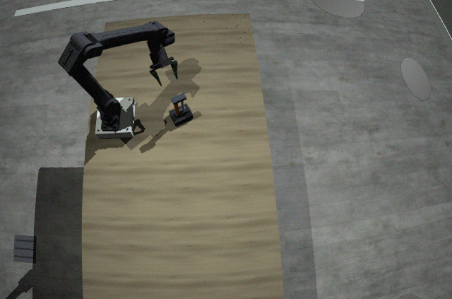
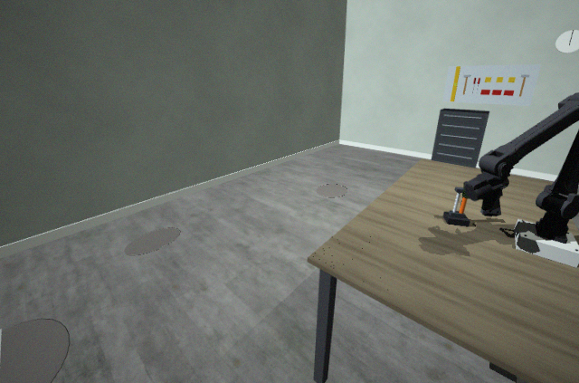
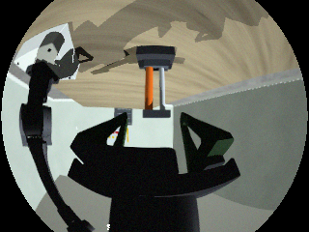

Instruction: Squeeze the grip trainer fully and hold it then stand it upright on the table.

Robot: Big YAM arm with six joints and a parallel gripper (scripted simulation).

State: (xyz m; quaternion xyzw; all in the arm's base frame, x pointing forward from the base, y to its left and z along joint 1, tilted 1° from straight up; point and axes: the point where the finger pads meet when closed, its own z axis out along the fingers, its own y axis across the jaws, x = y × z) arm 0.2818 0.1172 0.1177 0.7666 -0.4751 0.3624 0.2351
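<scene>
The grip trainer [image 1: 179,109] [image 2: 460,209] [image 3: 154,84] stands upright on the wooden table [image 1: 175,196] [image 2: 421,271]. It has a dark base, a dark top cap, an orange foam-covered bar and a thin grey bar beside it. My gripper [image 1: 166,73] [image 3: 154,116] is open and empty. It hangs in the air some way from the trainer, toward the table's far end in the overhead view. In the wrist view the trainer stands ahead of the open fingers, clear of them. In the side view the gripper [image 2: 486,198] partly overlaps the trainer.
The arm's white base block [image 1: 126,120] [image 2: 546,247] sits on the table near the trainer. One of the table's long edges runs close to the base, the other well away. A dark drawer cabinet [image 2: 460,137] stands by the far wall.
</scene>
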